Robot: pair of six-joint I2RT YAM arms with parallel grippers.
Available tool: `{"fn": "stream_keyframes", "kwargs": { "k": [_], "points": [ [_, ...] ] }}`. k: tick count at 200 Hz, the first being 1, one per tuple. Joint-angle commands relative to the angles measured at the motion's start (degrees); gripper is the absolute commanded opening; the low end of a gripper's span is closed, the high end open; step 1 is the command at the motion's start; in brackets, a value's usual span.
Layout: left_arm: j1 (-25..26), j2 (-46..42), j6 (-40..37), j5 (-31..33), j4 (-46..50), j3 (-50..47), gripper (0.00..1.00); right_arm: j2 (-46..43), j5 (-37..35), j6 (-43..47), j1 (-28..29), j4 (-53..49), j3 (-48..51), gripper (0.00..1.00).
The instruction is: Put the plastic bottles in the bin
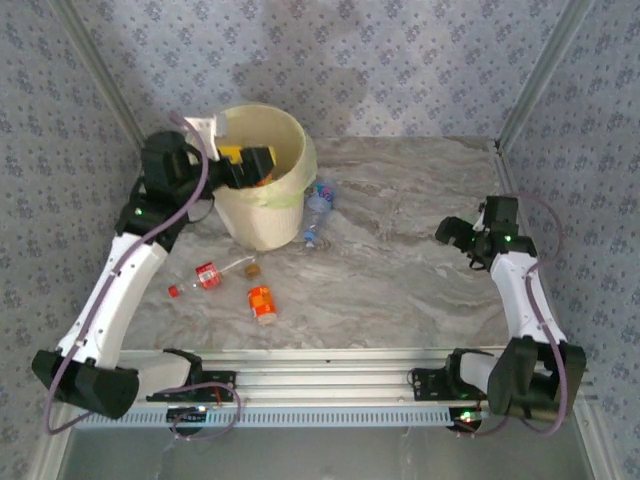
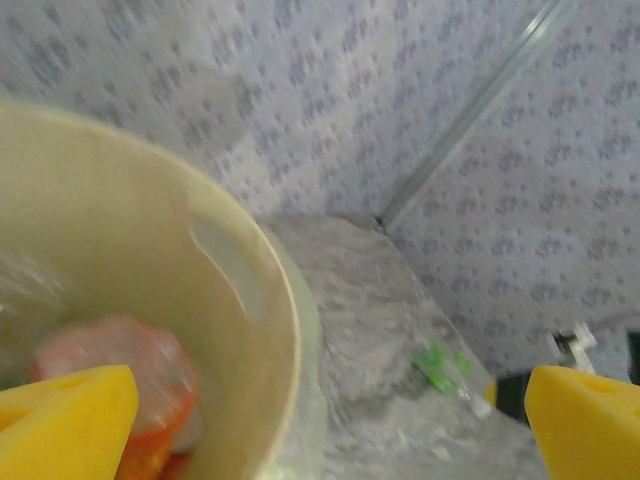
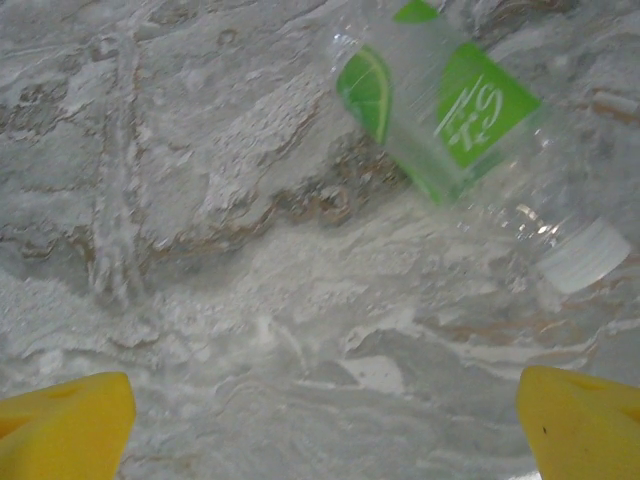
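The cream bin (image 1: 262, 225) stands at the back left, its bag folded over the rim (image 2: 275, 300). My left gripper (image 1: 250, 166) hangs open over its mouth, nothing between the yellow fingers (image 2: 70, 415). An orange-labelled bottle (image 2: 130, 375) lies inside the bin. On the table lie a blue-labelled bottle (image 1: 318, 202) against the bin's right side, a red-labelled one (image 1: 205, 275) and an orange one (image 1: 261, 303). My right gripper (image 1: 447, 232) is open low over the table (image 3: 325, 420), just short of a clear bottle with a green label (image 3: 450, 110) and a white cap.
The orange bottle on the table has a brown cap (image 1: 253, 268), near the red bottle's base. The marble table (image 1: 400, 290) is enclosed by patterned walls, with metal posts at the back corners. A rail (image 1: 330, 385) runs along the near edge.
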State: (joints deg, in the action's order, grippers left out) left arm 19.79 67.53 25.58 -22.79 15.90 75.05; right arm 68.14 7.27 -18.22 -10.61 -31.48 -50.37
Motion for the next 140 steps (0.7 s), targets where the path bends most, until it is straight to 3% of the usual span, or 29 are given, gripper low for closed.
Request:
{"fn": "stream_keyframes", "kwargs": {
  "k": [1, 88, 140],
  "points": [
    [3.68, -3.82, 3.03, -1.36, -4.04, -7.32, 1.0, 2.76, 4.46, 4.17, -3.91, 3.45, -2.3, 1.0],
    [22.3, -7.85, 6.46, -4.92, -20.48, -29.18, 1.0, 15.17, 2.26, 8.02, -9.14, 9.92, -7.74, 0.99],
    [25.65, -8.11, 0.98, -4.61, -16.54, -28.85, 1.0, 22.36, -0.85, 8.98, -9.25, 9.78, -9.53, 0.99]
  ]
}}
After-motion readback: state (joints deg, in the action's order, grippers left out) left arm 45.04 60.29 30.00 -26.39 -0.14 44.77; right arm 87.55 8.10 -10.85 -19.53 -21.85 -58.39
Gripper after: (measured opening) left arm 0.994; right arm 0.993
